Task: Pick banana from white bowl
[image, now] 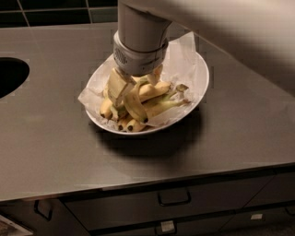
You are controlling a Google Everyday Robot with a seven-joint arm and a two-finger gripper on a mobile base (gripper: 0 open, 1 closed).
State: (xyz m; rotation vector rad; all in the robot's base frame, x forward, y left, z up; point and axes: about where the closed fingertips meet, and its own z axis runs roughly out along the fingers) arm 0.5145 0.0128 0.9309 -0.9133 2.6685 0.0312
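The white bowl sits on the dark counter, lined with crumpled white paper and holding several bananas. My gripper reaches down into it from above, its grey wrist hiding part of the bowl's back. The pale fingers stand on either side of the banana, the strongly curved one with a dark tip, and are open around its upper part. This banana stands steeper than the paler bananas lying beneath and beside it, and its lower end still rests among them.
A dark round sink opening is cut into the counter at the left edge. Drawers with handles run below the counter's front edge. A dark tiled wall backs the counter.
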